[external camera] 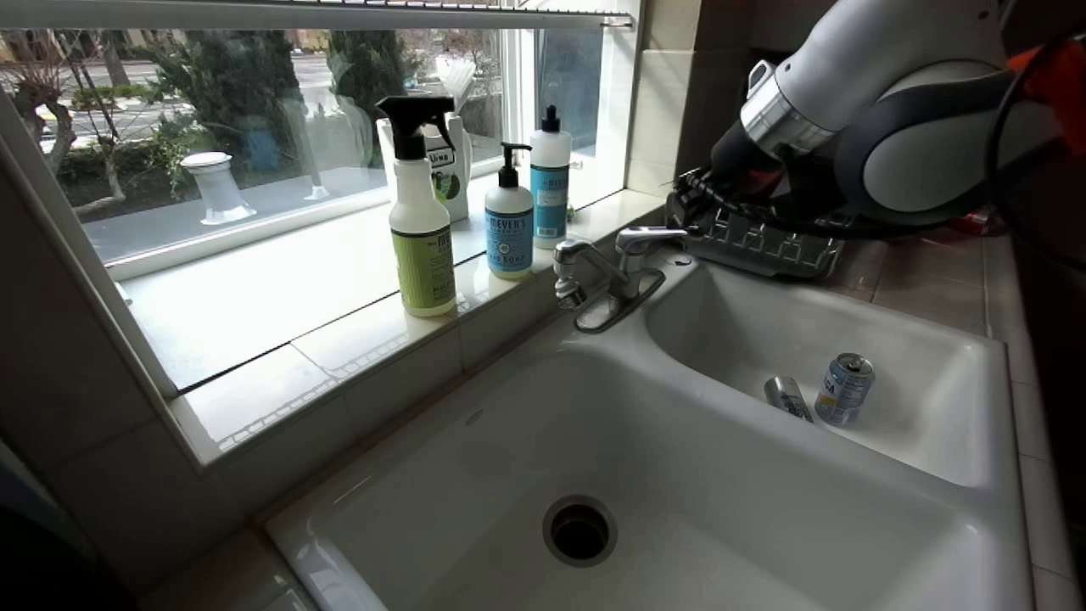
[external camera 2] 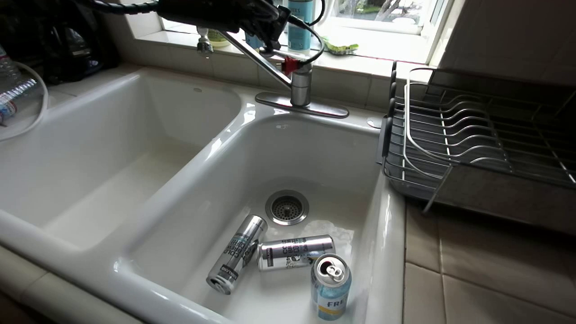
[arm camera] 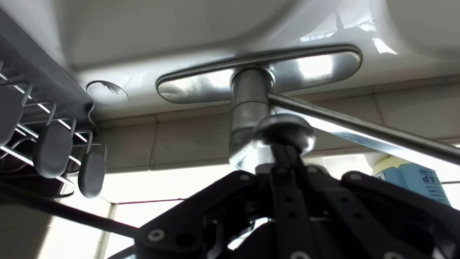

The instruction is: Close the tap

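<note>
The chrome tap [external camera: 625, 270] stands on the sink's back ledge and shows in all views [external camera 2: 301, 85] [arm camera: 250, 94]. Its spout reaches over the larger basin, and I see no water stream from it. Its lever handle [external camera: 652, 235] extends toward my arm; the rounded lever end [arm camera: 285, 129] shows in the wrist view. My gripper [arm camera: 286, 151] is shut, its black fingertips together with nothing seen between them. The fingertips are right at the lever end and seem to touch it; exact contact is hard to tell. In an exterior view the gripper [external camera 2: 271, 44] is above the tap's base.
A dish rack [external camera 2: 454, 135] stands beside the sink. A spray bottle [external camera: 424, 246] and soap bottles [external camera: 509, 225] stand on the window sill behind the tap. Cans [external camera 2: 296, 252] lie in the smaller basin, and one can [external camera 2: 331, 288] stands there.
</note>
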You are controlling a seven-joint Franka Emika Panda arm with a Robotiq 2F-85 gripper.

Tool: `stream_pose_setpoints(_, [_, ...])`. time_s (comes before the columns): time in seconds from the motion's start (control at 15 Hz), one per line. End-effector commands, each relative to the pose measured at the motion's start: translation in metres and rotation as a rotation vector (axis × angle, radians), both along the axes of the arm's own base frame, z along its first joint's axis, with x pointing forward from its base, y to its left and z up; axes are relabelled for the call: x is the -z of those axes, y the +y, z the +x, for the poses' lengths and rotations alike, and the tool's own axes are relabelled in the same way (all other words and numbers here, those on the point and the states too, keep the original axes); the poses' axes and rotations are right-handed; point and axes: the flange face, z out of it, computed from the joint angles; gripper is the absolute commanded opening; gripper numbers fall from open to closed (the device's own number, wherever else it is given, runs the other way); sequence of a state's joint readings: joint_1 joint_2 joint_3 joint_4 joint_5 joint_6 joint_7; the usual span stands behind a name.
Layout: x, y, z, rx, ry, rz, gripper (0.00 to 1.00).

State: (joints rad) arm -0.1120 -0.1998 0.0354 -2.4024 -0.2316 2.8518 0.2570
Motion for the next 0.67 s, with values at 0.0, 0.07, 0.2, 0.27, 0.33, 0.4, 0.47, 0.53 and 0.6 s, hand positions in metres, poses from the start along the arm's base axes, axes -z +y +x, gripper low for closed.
stream_pose_setpoints(0.0, [-0.015, 0.009, -0.024, 0.023, -0.044, -0.032, 0.00])
stream_pose_setpoints(0.07, [-0.020, 0.013, -0.029, 0.026, -0.050, -0.039, 0.00])
stream_pose_setpoints(0.2, [-0.027, 0.021, -0.037, 0.032, -0.041, -0.041, 0.00])
stream_pose_setpoints(0.27, [-0.029, 0.026, -0.042, 0.034, -0.027, -0.034, 0.00])
stream_pose_setpoints(0.33, [-0.031, 0.033, -0.048, 0.026, -0.005, -0.033, 0.00])
stream_pose_setpoints(0.4, [-0.032, 0.040, -0.053, 0.009, 0.016, -0.032, 0.26])
stream_pose_setpoints(0.47, [-0.034, 0.048, -0.060, -0.002, 0.041, -0.042, 0.28])
stream_pose_setpoints(0.53, [-0.035, 0.056, -0.066, -0.013, 0.062, -0.047, 0.34])
stream_pose_setpoints(0.6, [-0.037, 0.064, -0.072, -0.032, 0.087, -0.046, 0.42])
